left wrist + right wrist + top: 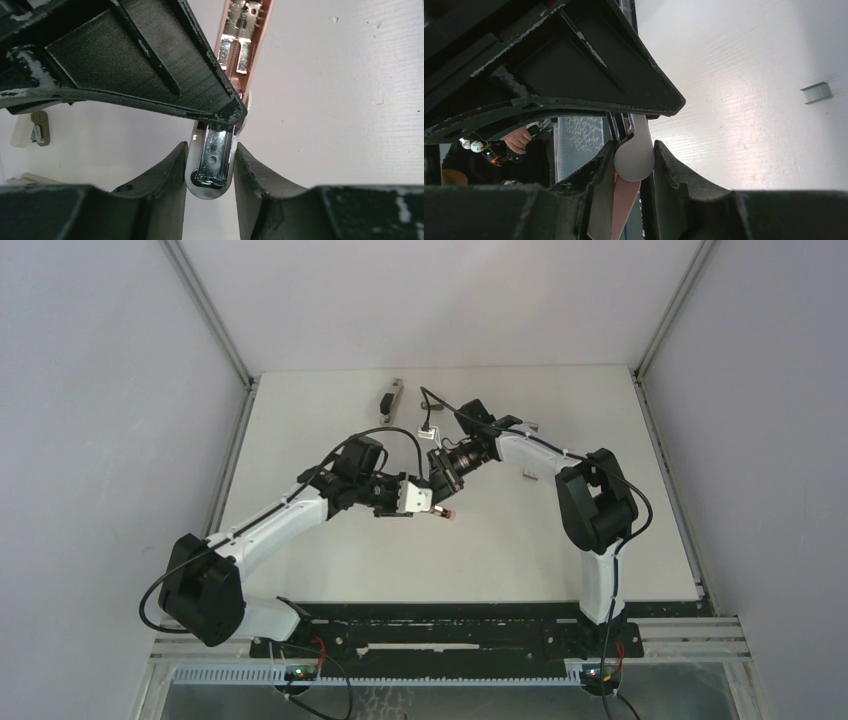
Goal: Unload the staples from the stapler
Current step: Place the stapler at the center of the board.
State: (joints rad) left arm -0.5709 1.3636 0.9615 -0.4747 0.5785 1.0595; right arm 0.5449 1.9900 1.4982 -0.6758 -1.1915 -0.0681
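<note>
Both grippers hold one pink-and-white stapler (443, 508) above the middle of the table. In the left wrist view my left gripper (210, 152) is shut on its white rounded end, where the chrome staple channel (216, 157) shows. The pink arm (246, 37) with its spring is swung open beyond. My right gripper (634, 150) is shut on a white rounded end (635, 162), and the pink arm (624, 210) hangs below. From above, the left gripper (425, 498) and right gripper (437, 477) meet. A short grey strip of staples (816, 92) lies on the table.
A slim dark grey bar-shaped tool (391, 398) lies near the table's far edge. A small beige-and-metal object (31, 129) lies on the table to the left in the left wrist view. Grey walls close in the table on three sides.
</note>
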